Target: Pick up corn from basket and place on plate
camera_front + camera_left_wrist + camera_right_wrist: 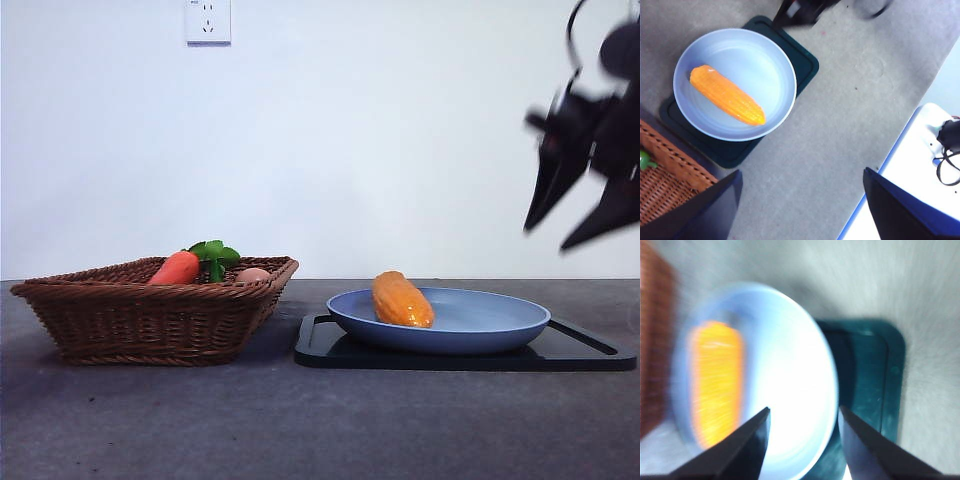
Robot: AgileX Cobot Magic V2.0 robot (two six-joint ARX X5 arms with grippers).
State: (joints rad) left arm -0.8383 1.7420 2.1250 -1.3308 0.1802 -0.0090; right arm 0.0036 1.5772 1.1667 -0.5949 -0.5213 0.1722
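Observation:
The yellow-orange corn (402, 300) (727, 95) (715, 380) lies on the light-blue plate (480, 320) (765, 60) (790, 390), towards the side nearest the wicker basket (150, 320) (665, 170) (655, 340). My right gripper (548, 238) (805, 435) hangs open and empty, high above the plate's far side from the basket; its view is motion-blurred. My left gripper (800, 210) is open and empty, well above the table, looking down on plate and basket corner.
The plate rests on a flat black tray (590, 350) (805, 60) (875, 375). In the basket lie an orange-red carrot (177, 268) with green leaves and a pale egg-like ball (252, 274). A white surface with a black cable (947, 150) borders the grey table.

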